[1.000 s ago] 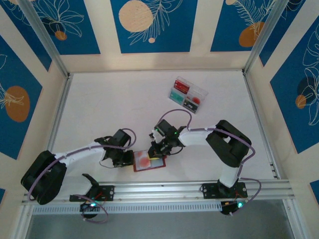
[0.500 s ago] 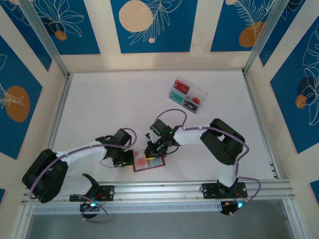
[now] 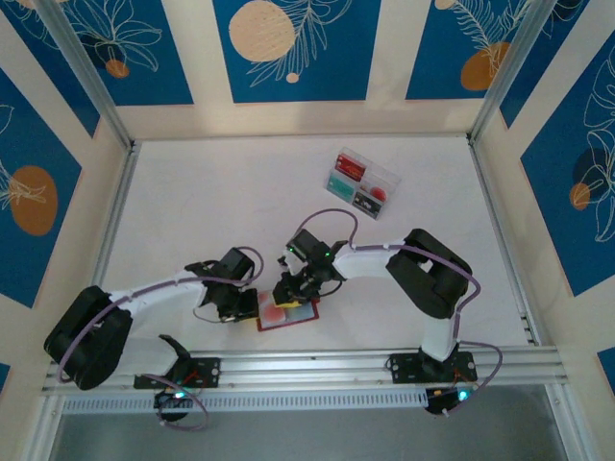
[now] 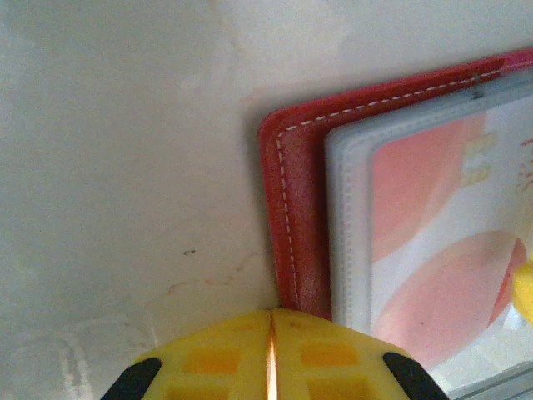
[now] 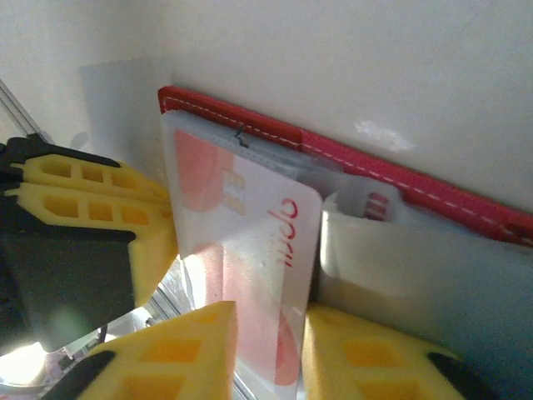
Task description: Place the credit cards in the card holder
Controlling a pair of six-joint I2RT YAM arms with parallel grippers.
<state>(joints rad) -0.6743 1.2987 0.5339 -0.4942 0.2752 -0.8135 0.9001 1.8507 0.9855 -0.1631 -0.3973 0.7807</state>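
Observation:
The card holder (image 3: 306,313) lies open near the table's front edge, red rim (image 5: 366,162) around pale clear pockets (image 5: 400,258). A white and pink credit card (image 5: 250,242) sits partly inside the left pocket, also in the left wrist view (image 4: 433,217). My right gripper (image 5: 271,342) hovers over it (image 3: 285,296), open, the card's free end in the gap between the fingers. My left gripper (image 4: 271,333) is shut, its tips resting on the holder's red left edge (image 4: 296,208); from above it sits just left of the holder (image 3: 252,305).
A clear plastic compartment box (image 3: 362,181) with red, teal and dark cards stands at the back, right of centre. A metal rail (image 3: 317,365) runs along the near edge just in front of the holder. The left gripper's yellow fingers (image 5: 92,200) sit close beside the card.
My right gripper's jaws have parted from shut, with the card now loose between them. That arm edged slightly left over the holder. The left gripper has stayed put.

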